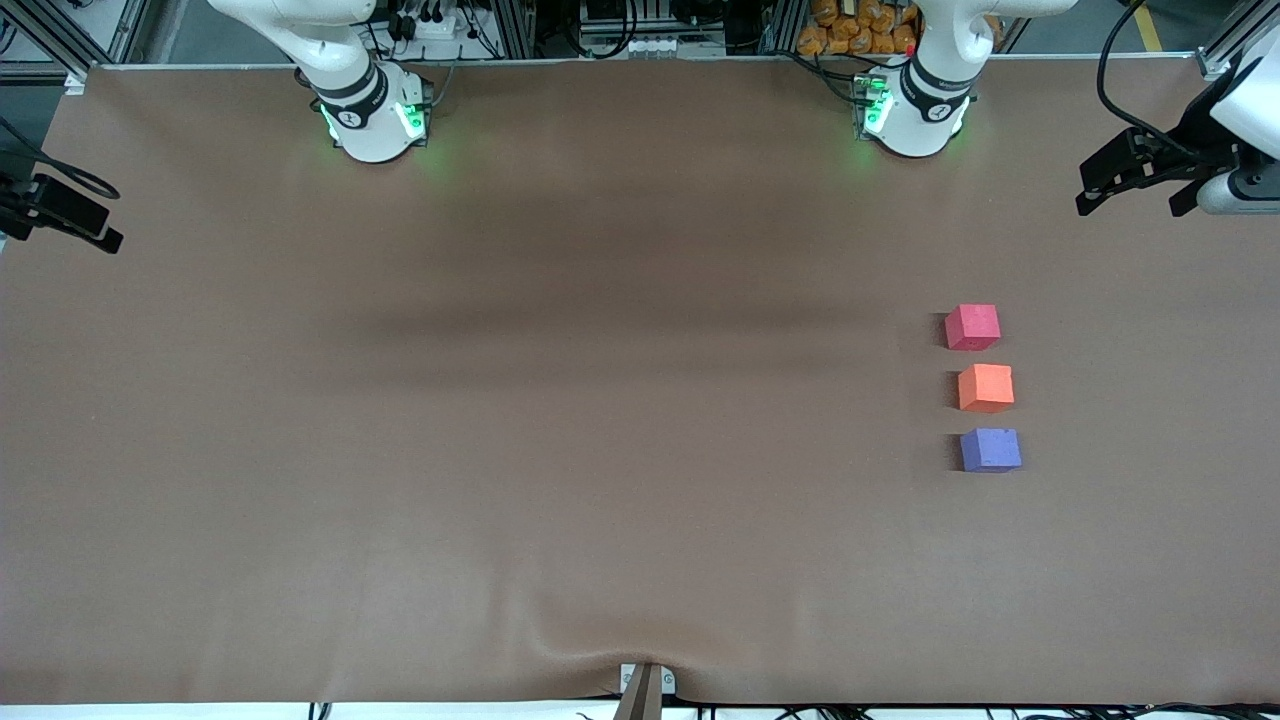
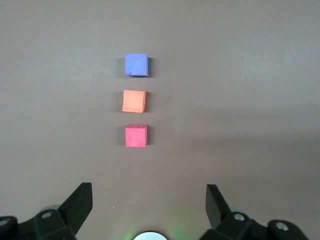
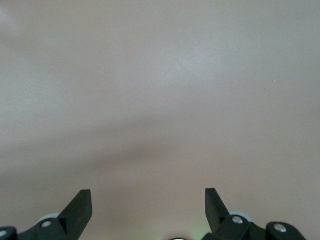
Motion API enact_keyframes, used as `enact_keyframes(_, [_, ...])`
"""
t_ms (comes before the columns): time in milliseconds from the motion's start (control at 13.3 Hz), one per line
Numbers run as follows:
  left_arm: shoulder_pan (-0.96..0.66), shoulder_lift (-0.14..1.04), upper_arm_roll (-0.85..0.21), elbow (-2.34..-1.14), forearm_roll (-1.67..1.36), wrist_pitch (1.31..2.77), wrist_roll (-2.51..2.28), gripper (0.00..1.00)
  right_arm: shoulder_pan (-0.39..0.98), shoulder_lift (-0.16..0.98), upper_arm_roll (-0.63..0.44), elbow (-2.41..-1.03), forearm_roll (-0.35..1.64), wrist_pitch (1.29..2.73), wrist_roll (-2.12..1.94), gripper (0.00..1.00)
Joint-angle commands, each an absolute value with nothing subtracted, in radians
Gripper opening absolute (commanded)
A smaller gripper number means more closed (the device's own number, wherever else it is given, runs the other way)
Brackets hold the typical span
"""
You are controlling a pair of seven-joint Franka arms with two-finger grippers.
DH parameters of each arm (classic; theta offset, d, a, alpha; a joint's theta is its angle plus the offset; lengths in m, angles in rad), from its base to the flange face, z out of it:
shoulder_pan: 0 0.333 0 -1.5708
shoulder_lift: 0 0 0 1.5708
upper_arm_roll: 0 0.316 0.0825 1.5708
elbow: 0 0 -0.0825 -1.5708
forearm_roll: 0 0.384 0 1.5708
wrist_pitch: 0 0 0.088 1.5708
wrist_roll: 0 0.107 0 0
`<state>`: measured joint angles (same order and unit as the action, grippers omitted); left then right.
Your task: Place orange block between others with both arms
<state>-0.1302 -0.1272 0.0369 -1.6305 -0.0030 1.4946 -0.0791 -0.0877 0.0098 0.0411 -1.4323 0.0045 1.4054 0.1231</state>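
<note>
Three cubes sit in a short row on the brown table (image 1: 560,420), toward the left arm's end of it. Nearest the front camera is the purple cube (image 1: 990,450); just after it, with a small gap, comes the orange block (image 1: 985,388); farthest, again with a small gap, is the red cube (image 1: 972,327). So the orange block already lies between the other two, touching neither, all three resting flat. Up at the table's edge on that same end hangs the left end effector (image 1: 1135,180), released, fingers spread wide with nothing between them; its wrist camera looks down on the whole row. Over the other end of the table hangs the right end effector (image 1: 62,215), also released and holding nothing, with only bare cloth under it in its own wrist view.
</note>
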Motion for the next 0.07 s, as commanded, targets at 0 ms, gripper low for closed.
enact_keyframes(0, [-0.133, -0.129, 0.034, -1.628, 0.026, 1.499, -0.087, 1.0, -0.094, 0.014, 0.048, -1.416, -0.002, 1.393, 0.126, 1.0])
